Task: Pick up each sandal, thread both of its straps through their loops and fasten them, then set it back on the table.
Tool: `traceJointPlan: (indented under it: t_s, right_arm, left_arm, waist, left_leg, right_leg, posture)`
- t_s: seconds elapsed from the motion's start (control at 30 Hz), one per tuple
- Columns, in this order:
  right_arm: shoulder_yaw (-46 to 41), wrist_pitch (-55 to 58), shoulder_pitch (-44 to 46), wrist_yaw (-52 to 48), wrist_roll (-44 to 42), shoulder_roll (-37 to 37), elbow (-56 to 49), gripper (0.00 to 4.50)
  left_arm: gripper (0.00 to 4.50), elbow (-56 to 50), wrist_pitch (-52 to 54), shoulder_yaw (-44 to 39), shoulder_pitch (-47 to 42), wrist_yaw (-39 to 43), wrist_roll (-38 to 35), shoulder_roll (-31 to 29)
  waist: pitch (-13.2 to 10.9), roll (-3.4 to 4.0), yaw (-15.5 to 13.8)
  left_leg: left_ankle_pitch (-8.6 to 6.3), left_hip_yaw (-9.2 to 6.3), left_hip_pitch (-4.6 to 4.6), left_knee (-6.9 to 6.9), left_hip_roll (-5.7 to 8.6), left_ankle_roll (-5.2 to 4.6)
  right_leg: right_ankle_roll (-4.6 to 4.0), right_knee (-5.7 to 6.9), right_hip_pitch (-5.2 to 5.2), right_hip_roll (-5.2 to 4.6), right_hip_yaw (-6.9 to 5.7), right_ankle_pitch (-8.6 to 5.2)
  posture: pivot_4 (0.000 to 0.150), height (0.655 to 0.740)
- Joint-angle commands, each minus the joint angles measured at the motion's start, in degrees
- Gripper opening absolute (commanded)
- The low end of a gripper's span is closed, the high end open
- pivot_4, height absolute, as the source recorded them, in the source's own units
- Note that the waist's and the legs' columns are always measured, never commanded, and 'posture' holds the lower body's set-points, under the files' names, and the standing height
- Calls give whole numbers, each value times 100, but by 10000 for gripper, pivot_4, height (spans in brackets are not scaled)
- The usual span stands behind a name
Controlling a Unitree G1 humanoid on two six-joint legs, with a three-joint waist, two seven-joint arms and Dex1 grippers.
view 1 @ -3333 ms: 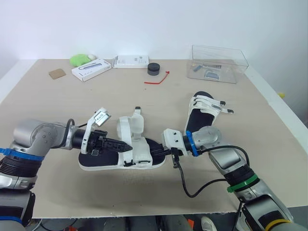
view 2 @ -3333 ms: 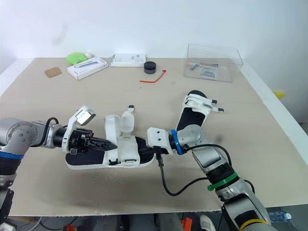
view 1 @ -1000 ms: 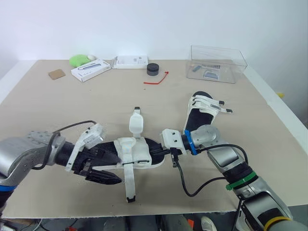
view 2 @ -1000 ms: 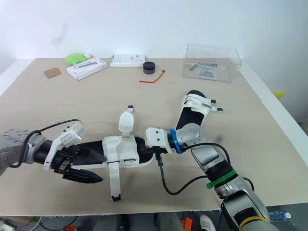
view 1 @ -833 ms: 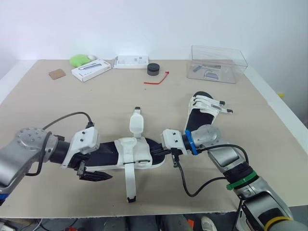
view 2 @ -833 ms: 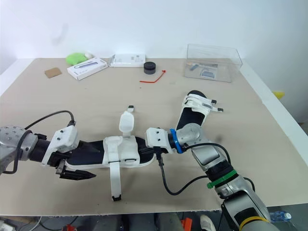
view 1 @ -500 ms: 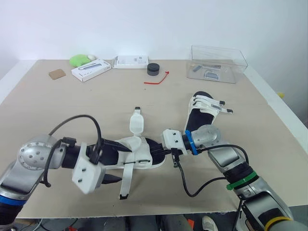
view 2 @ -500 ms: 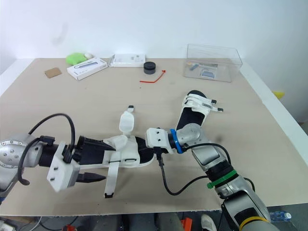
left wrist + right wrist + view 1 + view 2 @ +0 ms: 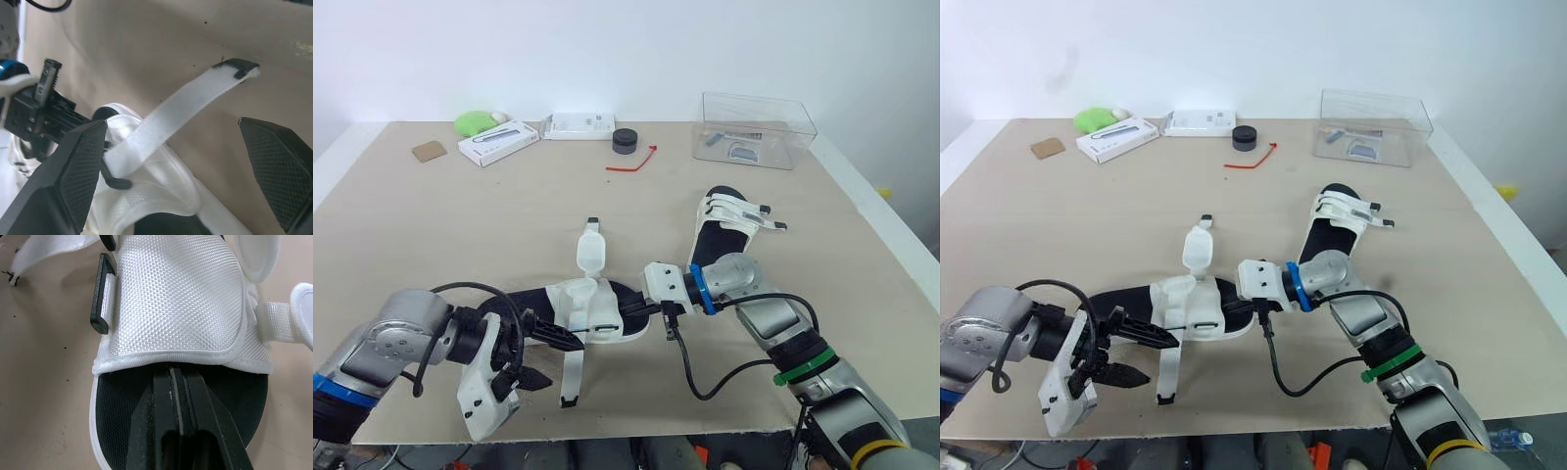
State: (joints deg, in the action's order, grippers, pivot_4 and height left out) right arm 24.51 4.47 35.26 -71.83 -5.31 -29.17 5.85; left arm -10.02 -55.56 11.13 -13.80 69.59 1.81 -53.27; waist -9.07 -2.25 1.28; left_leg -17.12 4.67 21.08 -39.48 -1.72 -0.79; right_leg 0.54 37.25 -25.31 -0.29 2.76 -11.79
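On the beige table (image 9: 509,215), the right gripper (image 9: 651,311) rests shut on the sandal's sole, and the wide-spread left gripper (image 9: 546,357) should close near the tip of the strap (image 9: 570,372) trailing toward six o'clock.

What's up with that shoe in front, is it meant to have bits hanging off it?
It looks undone. The near sandal has one white strap trailing loose over the table toward its front edge, unfastened, and a second flap sticks straight up instead of lying flat across the shoe.
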Motion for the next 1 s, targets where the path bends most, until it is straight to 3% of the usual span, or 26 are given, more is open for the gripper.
traceJointPlan:
  t_s: [0.03, 0.13, 0.2, 0.27, 0.4, 0.53, 0.7, 1.0]
  right_arm:
    - [98, 113, -38, -23, 235, -89, 113, 0]
    - [96, 124, -40, -22, 237, -95, 107, 0]
    - [93, 128, -36, -25, 239, -102, 112, 0]
    - [97, 139, -36, -17, 249, -103, 109, 0]
    - [95, 147, -35, -21, 253, -116, 104, 0]
    - [96, 147, -33, -32, 260, -134, 107, 0]
    - [99, 140, -12, -35, 270, -133, 128, 0]
    - [117, 99, 23, -58, 287, -133, 185, 0]
  left_arm:
    - [44375, -51, -151, 234, -186, -284, 154, 93]
    - [44375, -67, -48, 400, -267, -407, 153, 112]
    - [39245, -94, 29, 542, -326, -440, 124, 101]
    - [32728, -98, 66, 655, -362, -464, 126, 92]
    - [13757, -67, 209, 715, -380, -576, 76, 75]
    - [305, -271, 849, 661, -113, -676, -474, 31]
    - [305, -1061, 1386, 543, 410, -710, -1115, -214]
    - [305, -1632, 2149, 264, 721, -937, -1480, -99]
  waist:
    - [0, 0, -1]
    - [0, 0, -1]
    - [0, 0, -1]
    - [0, 0, -1]
    - [0, 0, -1]
    - [0, 0, 0]
    - [0, 0, 0]
    - [1, 1, -4]
  left_leg:
    - [0, 0, 0, 0, 0, 0]
    - [0, 0, 0, 0, 0, 0]
    - [0, 0, 0, 0, 0, 0]
    - [0, 0, 0, 0, 0, 0]
    - [0, 0, -1, -1, 0, -1]
    - [0, 2, -2, -1, -1, -1]
    - [-1, 2, -1, -1, -3, -4]
    - [0, 1, -4, -3, -2, -6]
  right_leg:
    - [0, 0, 0, 0, -1, 0]
    - [1, 0, 0, 2, -2, 1]
    - [1, 0, 0, 3, -2, 1]
    - [1, 0, 0, 3, -3, 1]
    - [2, 0, 1, 4, -2, 1]
    - [2, 0, 1, 2, -1, 1]
    - [2, 0, 0, -3, -3, 1]
    - [1, 0, 3, 10, -5, 2]
  posture:
    - [1500, 7400]
    - [1500, 7400]
    - [1500, 7400]
    - [1500, 7400]
    - [1500, 7400]
    - [1500, 7400]
    - [1500, 7400]
    - [1500, 7400]
